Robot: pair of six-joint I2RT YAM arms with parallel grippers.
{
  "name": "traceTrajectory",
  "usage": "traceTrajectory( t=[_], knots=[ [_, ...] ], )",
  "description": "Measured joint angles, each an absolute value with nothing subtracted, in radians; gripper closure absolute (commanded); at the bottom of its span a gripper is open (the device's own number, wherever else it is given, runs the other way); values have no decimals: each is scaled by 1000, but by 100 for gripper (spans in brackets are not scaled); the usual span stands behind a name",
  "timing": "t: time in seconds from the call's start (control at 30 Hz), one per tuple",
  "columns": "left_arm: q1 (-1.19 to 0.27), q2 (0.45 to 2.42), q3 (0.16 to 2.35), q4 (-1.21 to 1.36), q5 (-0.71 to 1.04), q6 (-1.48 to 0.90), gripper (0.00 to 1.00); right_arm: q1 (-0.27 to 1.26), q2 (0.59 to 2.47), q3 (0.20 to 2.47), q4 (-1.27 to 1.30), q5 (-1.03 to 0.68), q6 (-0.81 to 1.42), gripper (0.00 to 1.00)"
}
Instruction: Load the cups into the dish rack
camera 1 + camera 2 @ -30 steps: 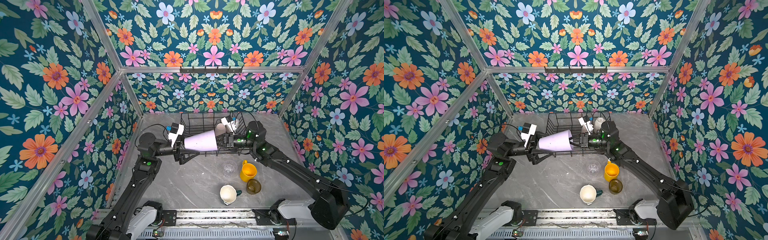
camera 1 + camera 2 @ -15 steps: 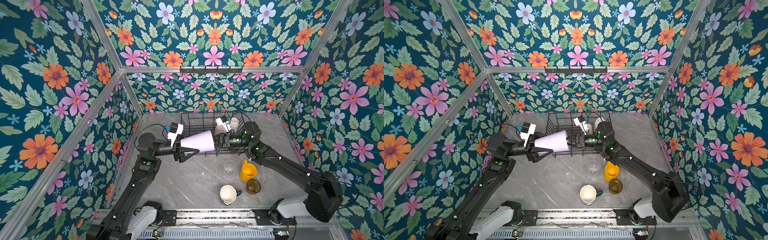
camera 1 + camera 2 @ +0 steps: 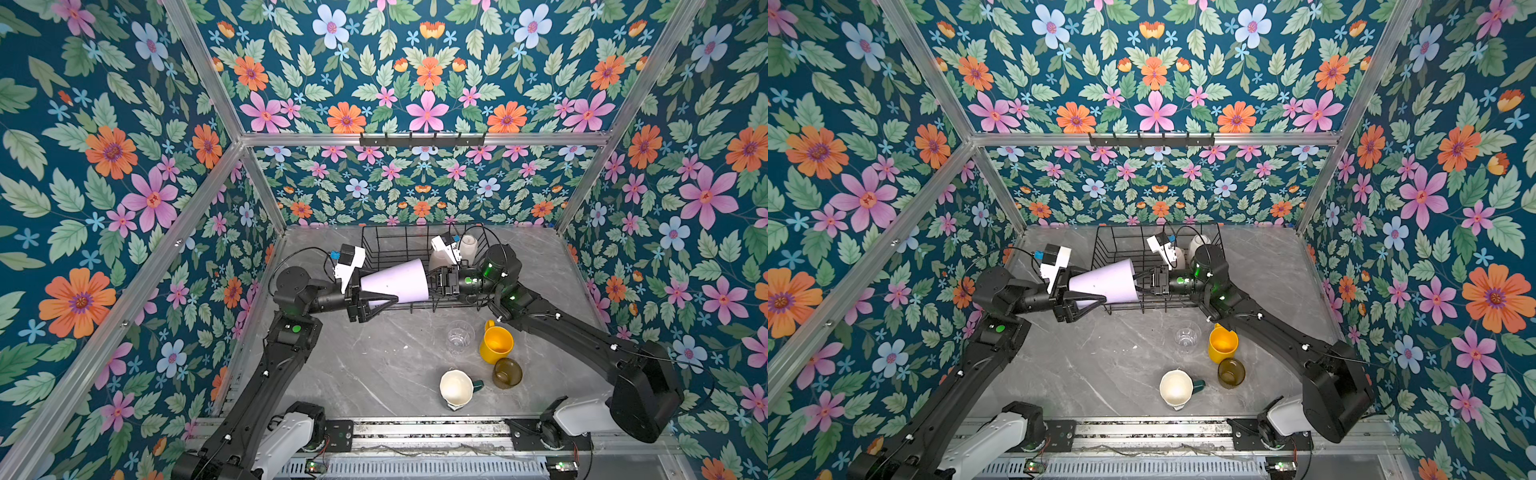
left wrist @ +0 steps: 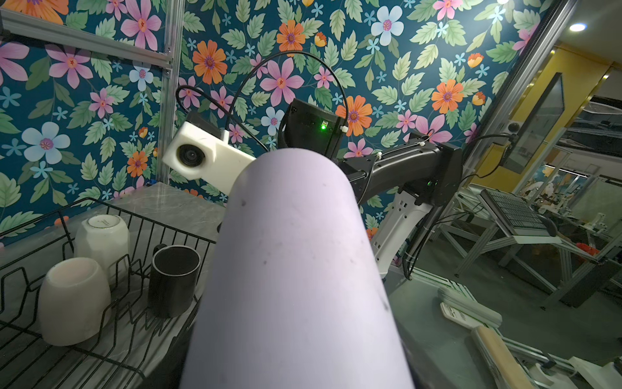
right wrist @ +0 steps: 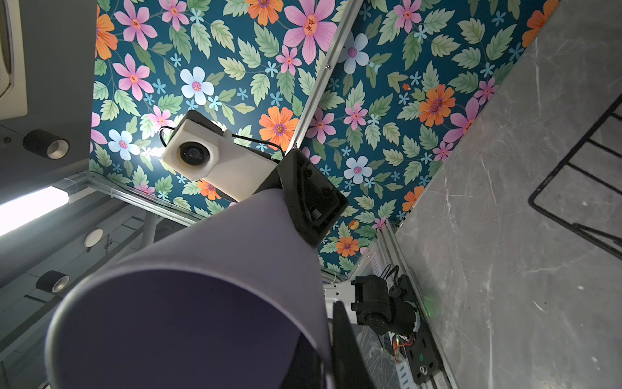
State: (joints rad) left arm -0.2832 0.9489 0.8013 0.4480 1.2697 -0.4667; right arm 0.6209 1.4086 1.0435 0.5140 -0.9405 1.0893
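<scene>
The lilac tumbler (image 3: 395,282) (image 3: 1106,282) hangs on its side above the front left corner of the dish rack (image 3: 386,245) (image 3: 1113,245). My left gripper (image 3: 392,284) (image 3: 1100,284) is round its narrow end, fingers against its sides. The right gripper (image 3: 434,280) (image 5: 328,336) pinches the tumbler's rim (image 5: 202,269), one finger inside. In the rack stand a white mug (image 4: 101,235), a pale pink mug (image 4: 72,303) and a black mug (image 4: 173,279). A clear glass (image 3: 459,336), yellow mug (image 3: 496,345), amber glass (image 3: 507,372) and dark green cream-lined mug (image 3: 457,388) sit on the table.
A black hook rail (image 3: 422,139) hangs on the back wall, high above the rack. Flowered walls close in the left, back and right sides. The metal base rail (image 3: 415,430) runs along the table's front edge.
My left gripper's fingers have drawn in from a wide spread onto the tumbler. The tumbler and the right gripper have shifted slightly to the left.
</scene>
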Motion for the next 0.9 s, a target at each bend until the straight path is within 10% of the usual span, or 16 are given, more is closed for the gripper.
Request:
traceTrajectory(
  t=[0.33,0.9],
  knots=[
    [-285,938,909,236,1212,-292,100,559,1259,1036,207,-787,959,37],
    [-287,1222,1302,-357,660,-24,100,525,847,929,-295,-171,703,5]
  ],
)
